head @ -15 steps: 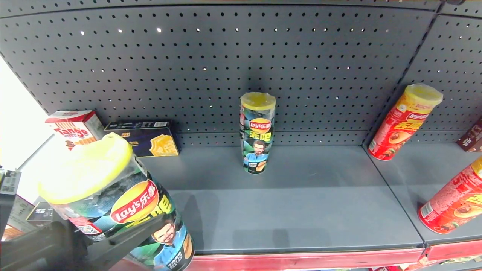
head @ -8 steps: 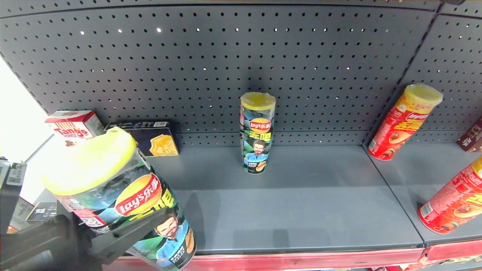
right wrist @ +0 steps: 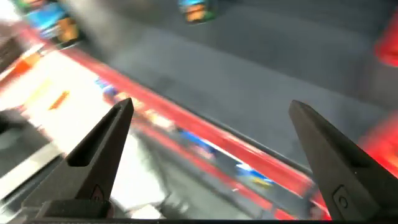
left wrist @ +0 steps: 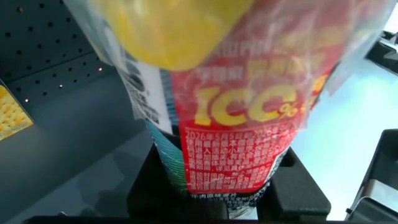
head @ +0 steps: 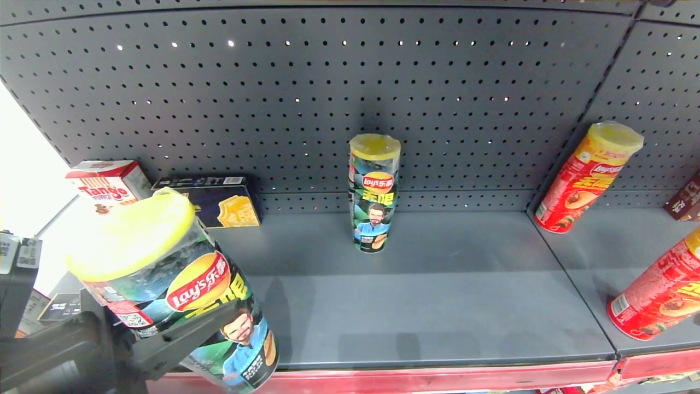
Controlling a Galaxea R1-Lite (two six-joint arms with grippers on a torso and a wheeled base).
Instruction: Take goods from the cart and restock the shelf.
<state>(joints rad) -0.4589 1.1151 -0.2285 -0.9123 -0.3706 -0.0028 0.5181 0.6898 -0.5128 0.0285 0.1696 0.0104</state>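
Placement is the step in hand. The left tool [head: 145, 336] pinches a green-and-black chip can [head: 180, 284] with a yellow lid at the lower left of the head frame. The can is tilted, with its base at the red front lip [head: 437, 377] of the shelf [head: 437, 295], and as far as I can judge it is not yet set down. In the left wrist frame the same can [left wrist: 230, 106] rises out of the dark fingers [left wrist: 305, 193] clamped round its lower body. A matching can [head: 374, 194] stands upright at the centre of the head frame against the pegboard [head: 273, 109], well apart from the held one. The right tool [right wrist: 211, 155] hangs over the shelf's front edge with its fingers spread wide and nothing between them. The next move likely calls for carrying the can inward over the bare grey board, righting it, and lowering it flat near its twin before letting go. Released while tilted at the lip, it could topple off.
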